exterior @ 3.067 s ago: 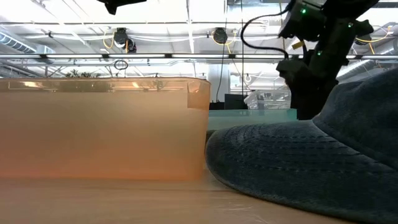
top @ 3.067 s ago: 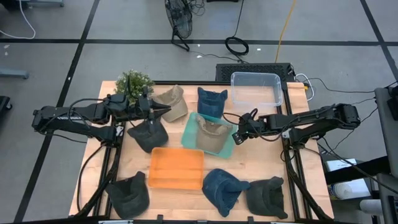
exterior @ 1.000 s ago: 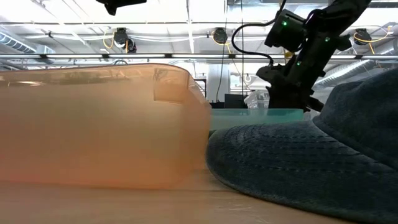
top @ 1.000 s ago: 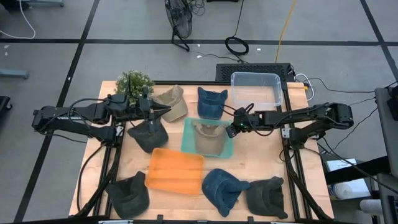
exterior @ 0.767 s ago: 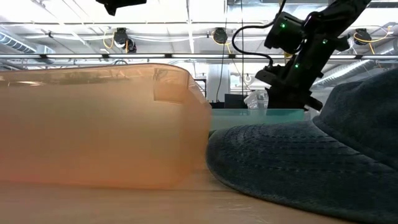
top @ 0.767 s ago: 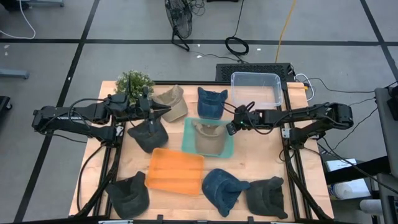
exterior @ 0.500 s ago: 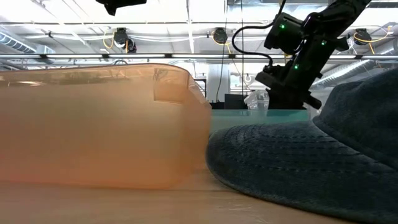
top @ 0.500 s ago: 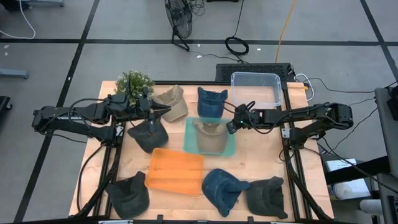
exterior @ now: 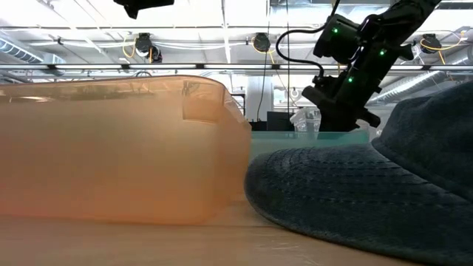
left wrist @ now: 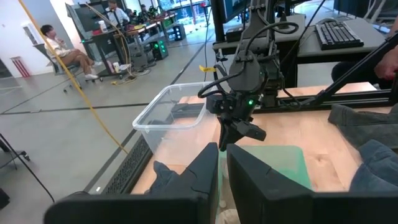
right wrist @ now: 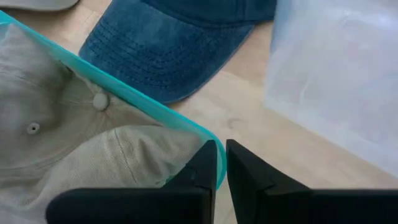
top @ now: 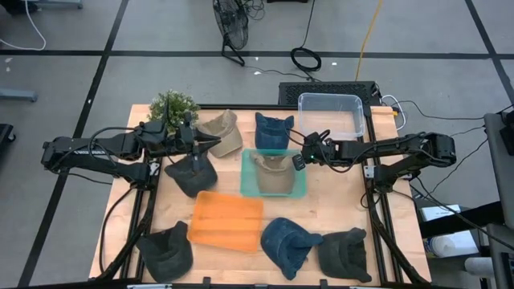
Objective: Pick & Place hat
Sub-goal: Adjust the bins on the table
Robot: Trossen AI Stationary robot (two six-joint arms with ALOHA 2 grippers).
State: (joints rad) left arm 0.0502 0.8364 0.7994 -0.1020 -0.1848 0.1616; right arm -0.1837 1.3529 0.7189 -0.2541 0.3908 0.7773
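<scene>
Since a second ago the teal bin point(top: 300, 186) with the beige hat point(top: 274, 176) inside has slid a bit right and squared up, and the right gripper point(top: 299, 160) has gone from spread to pinched on the bin's far-right corner, so its fingers point(right wrist: 202, 168) are now clamped on the teal rim. Biggest thing here is the wooden counter point(top: 337, 205), then the orange bin point(top: 227, 217) just near-left of the teal one, and the clear tub point(top: 331, 113) at the far right. Hats are scattered all round: a blue cap point(top: 273, 132) just beyond the teal bin, a tan cap point(top: 222, 132) left of that, dark ones along the near edge. The left gripper point(top: 215, 142) hangs over the far left by the tan cap, fingers point(left wrist: 205, 168) nearly together with nothing in them. A small plant point(top: 173, 106) sits at the far-left corner.
</scene>
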